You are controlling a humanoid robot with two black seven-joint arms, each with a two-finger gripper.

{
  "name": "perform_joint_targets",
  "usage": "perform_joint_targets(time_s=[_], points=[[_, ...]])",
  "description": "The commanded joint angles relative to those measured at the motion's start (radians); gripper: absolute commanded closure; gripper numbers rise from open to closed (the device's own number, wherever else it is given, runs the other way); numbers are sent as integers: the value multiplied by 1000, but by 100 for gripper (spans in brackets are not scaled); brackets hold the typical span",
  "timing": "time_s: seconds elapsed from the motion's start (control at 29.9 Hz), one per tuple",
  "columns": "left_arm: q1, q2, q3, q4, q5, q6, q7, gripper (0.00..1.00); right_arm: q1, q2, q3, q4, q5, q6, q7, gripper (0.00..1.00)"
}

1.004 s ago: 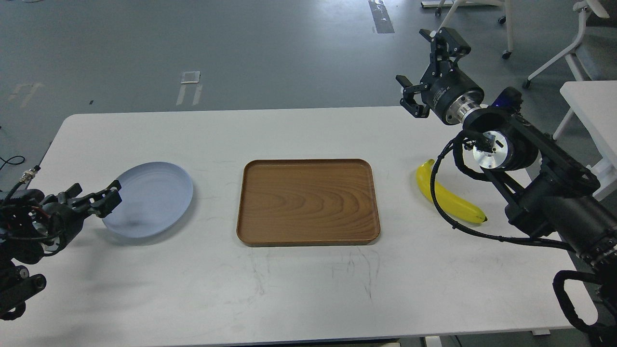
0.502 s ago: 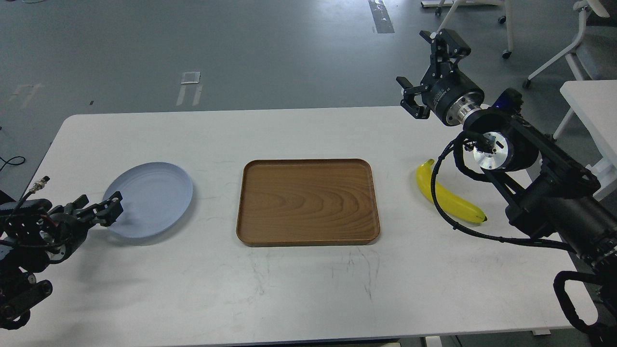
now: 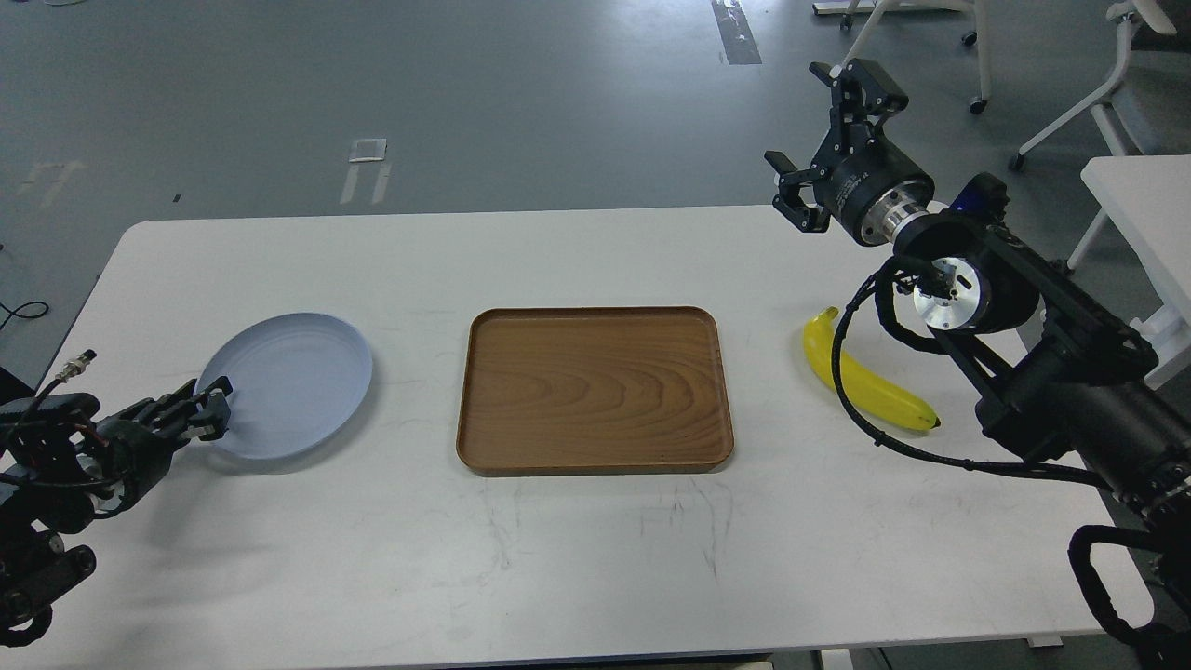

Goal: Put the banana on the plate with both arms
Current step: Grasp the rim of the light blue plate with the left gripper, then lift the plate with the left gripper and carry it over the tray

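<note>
White table (image 3: pixel 577 558), plate (image 3: pixel 288 381), unlabelled wooden tray (image 3: pixel 595 391), banana (image 3: pixel 875 386)

plate (image 3: pixel 288 383) at left of table (image 3: pixel 558 558), tray (image 3: pixel 594 391) at centre, banana (image 3: pixel 861 377) at right, chairs (image 3: pixel 1070 84) upper right

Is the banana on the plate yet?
No, the banana lies on the table right of the tray, while the plate sits empty on the far left.
</note>
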Motion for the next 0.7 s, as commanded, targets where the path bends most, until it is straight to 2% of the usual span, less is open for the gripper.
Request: perform_joint_targets(time_s=[0.0, 0.47, 0.67], points=[[-3, 1, -1, 0, 0, 5, -6, 100, -5, 0, 2, 0, 0, 0, 1, 0], [-21, 1, -6, -5, -40, 2, -11, 100, -4, 0, 5, 0, 0, -3, 5, 0], [-107, 3, -1, -46, -57, -9, -13, 100, 6, -3, 8, 0, 0, -3, 8, 0]])
